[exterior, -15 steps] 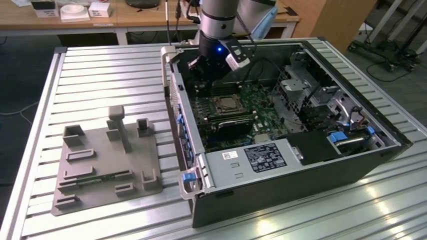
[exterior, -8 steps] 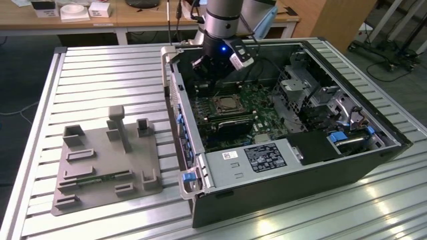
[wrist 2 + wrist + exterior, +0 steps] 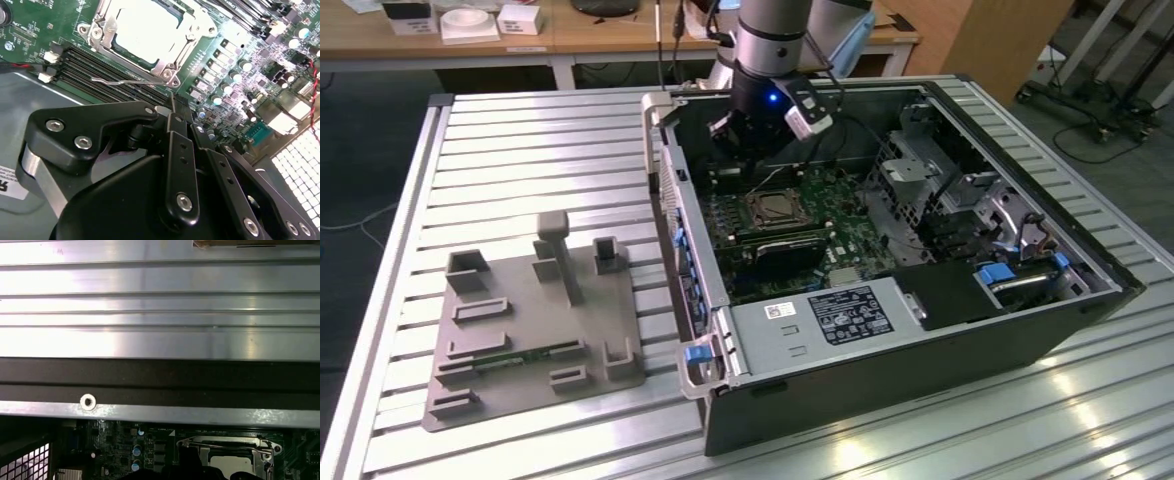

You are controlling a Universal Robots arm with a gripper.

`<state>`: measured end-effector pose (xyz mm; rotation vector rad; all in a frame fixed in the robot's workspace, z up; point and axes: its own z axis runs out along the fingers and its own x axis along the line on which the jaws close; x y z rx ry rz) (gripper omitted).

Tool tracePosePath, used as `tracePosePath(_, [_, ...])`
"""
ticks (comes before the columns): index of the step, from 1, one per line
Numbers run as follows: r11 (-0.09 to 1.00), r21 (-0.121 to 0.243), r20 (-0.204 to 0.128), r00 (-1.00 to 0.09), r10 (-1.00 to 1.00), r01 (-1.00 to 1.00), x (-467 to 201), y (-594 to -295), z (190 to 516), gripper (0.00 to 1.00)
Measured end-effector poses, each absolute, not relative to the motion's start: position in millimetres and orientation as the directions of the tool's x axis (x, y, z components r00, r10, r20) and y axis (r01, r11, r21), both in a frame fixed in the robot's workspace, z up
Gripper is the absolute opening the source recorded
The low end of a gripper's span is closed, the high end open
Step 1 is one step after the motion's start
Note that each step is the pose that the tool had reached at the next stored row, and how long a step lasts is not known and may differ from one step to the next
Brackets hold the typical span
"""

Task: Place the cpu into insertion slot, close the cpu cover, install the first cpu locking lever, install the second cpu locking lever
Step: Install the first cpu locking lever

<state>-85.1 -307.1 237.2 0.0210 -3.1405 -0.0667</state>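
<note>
A slatted aluminium table (image 3: 520,130) carries an open computer case (image 3: 881,390) lying on its side, with wooden desks (image 3: 587,35) behind. Nearest in the exterior view, one grey fixture plate (image 3: 534,330) sits on the slats at the exterior view's left, well apart from the work. Inside the case's near end is one grey power box (image 3: 847,315) with a white label. Beyond it lies the green motherboard (image 3: 841,225).

The one cpu (image 3: 147,30) rests in its socket mid-board, silvery top up. The one cpu cover (image 3: 162,64) lies flat around it as a metal frame. One thin wire lever (image 3: 125,81) runs beside the socket's edge, over a bank of dark memory slots (image 3: 95,67); I cannot tell whether it is latched.

The single gripper (image 3: 174,105) hangs over the board near the case's far wall. In the second wrist view its fingers look drawn together with nothing between them. Their tips are near the socket corner by the lever's end, apart from the cpu.
</note>
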Motion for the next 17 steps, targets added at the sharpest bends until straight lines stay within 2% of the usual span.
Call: tracePosePath(17, [0.999, 0.042, 0.0, -1.0, -0.015, -0.015, -78.4, -307.1, 235.6, 0.1])
